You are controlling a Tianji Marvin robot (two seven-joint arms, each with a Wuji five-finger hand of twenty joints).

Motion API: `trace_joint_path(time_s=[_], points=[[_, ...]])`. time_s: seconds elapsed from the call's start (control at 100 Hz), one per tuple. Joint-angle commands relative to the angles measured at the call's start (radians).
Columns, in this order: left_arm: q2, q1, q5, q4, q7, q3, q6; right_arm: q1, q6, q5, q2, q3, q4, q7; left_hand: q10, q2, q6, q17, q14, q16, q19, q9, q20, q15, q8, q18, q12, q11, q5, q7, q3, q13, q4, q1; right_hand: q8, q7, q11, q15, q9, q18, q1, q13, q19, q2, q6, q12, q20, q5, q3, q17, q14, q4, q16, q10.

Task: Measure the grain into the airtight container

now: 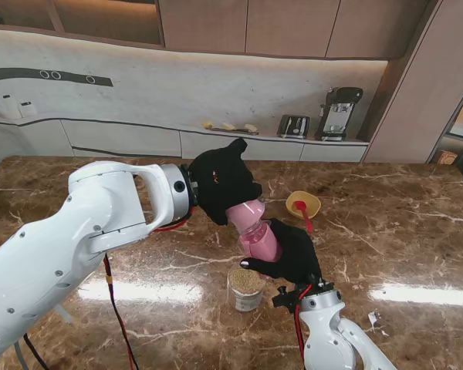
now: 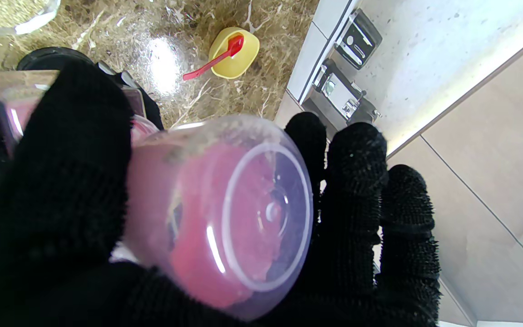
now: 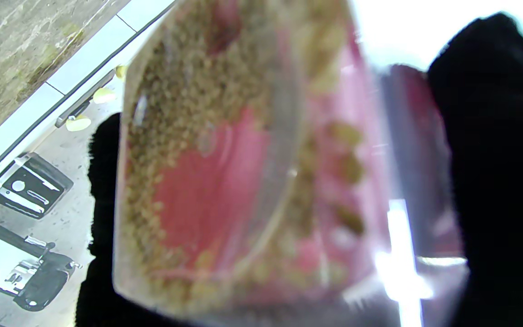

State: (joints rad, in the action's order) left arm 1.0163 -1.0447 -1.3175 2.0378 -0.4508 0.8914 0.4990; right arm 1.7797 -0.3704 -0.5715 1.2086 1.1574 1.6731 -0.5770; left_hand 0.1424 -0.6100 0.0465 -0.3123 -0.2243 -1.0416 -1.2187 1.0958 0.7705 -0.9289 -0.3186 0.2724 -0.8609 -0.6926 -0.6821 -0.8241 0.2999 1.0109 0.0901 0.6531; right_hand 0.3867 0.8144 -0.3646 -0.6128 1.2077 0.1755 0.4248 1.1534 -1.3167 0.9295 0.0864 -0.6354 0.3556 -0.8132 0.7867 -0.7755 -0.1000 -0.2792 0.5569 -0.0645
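My left hand (image 1: pixel 220 181) is shut on a clear pink-tinted measuring cup (image 1: pixel 247 212), tipped mouth-down toward me. The cup's round base (image 2: pixel 243 218) faces the left wrist camera, between thumb and fingers. Just under it, my right hand (image 1: pixel 297 254) is shut on the clear pink airtight container (image 1: pixel 261 240), held tilted off the table, its mouth meeting the cup. In the right wrist view, tan grain lies inside the container (image 3: pixel 243 181), with black fingers (image 3: pixel 493 204) wrapped around its side. A clear tub full of grain (image 1: pixel 247 287) stands on the table in front of the right hand.
A yellow bowl (image 1: pixel 302 203) with a red spoon (image 1: pixel 303 214) sits on the brown marble table (image 1: pixel 409 231), beyond the right hand. A toaster (image 1: pixel 294 126) and a coffee machine (image 1: pixel 338 112) stand on the back counter. Red and black cables hang under both arms.
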Motion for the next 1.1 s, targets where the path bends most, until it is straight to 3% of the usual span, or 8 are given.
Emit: trace_joint_path(time_s=[0.0, 0.43, 0.67, 1.09], points=[[0.000, -0.001, -0.006, 0.003, -0.001, 0.000, 0.001, 0.007, -0.005, 0.008, 0.006, 0.000, 0.012, 0.011, -0.200, 0.182, -0.199, -0.003, 0.040, -0.015, -0.042, 0.136, -0.011, -0.048, -0.001, 0.006, -0.050, -0.180, -0.155, -0.106, 0.217, 0.036, 0.028, 0.123, 0.024, 0.142, -0.050, -0.032, 0.060, -0.030, 0.272, 0.035, -0.019, -0.212, -0.356, -0.017, 0.009, -0.127, 0.302, -0.005, 0.082, 0.019, 0.029, 0.134], [0.004, -0.020, 0.006, -0.002, 0.005, 0.005, -0.048, 0.011, -0.034, 0.037, 0.010, 0.005, 0.015, 0.018, -0.227, 0.181, -0.181, -0.021, 0.045, -0.006, -0.056, 0.146, -0.012, -0.050, -0.051, 0.006, -0.045, -0.186, -0.156, -0.169, 0.146, 0.053, 0.051, 0.105, 0.024, 0.142, -0.051, -0.033, 0.061, -0.030, 0.270, 0.035, -0.019, -0.213, -0.358, -0.018, 0.009, -0.127, 0.303, -0.005, 0.084, 0.019, 0.030, 0.134], [0.007, -0.046, 0.055, -0.013, 0.007, 0.021, -0.105, 0.014, -0.053, 0.067, 0.014, 0.010, 0.017, 0.026, -0.225, 0.204, -0.183, -0.005, 0.044, 0.038, -0.044, 0.120, -0.019, 0.021, -0.060, 0.006, 0.008, -0.121, -0.141, -0.158, 0.104, 0.024, 0.047, 0.138, 0.024, 0.142, -0.051, -0.033, 0.060, -0.030, 0.271, 0.035, -0.019, -0.215, -0.358, -0.018, 0.009, -0.127, 0.303, -0.005, 0.084, 0.019, 0.030, 0.134], [0.009, -0.071, 0.169, -0.027, -0.017, 0.037, -0.194, 0.014, -0.066, 0.077, 0.018, 0.010, 0.015, 0.020, -0.216, 0.226, -0.175, 0.029, 0.036, 0.106, -0.014, 0.088, -0.017, 0.109, -0.045, 0.015, 0.098, -0.035, -0.124, -0.114, 0.168, -0.015, 0.043, 0.175, 0.025, 0.142, -0.052, -0.034, 0.060, -0.030, 0.269, 0.035, -0.019, -0.217, -0.359, -0.019, 0.009, -0.126, 0.302, -0.005, 0.085, 0.018, 0.030, 0.136]])
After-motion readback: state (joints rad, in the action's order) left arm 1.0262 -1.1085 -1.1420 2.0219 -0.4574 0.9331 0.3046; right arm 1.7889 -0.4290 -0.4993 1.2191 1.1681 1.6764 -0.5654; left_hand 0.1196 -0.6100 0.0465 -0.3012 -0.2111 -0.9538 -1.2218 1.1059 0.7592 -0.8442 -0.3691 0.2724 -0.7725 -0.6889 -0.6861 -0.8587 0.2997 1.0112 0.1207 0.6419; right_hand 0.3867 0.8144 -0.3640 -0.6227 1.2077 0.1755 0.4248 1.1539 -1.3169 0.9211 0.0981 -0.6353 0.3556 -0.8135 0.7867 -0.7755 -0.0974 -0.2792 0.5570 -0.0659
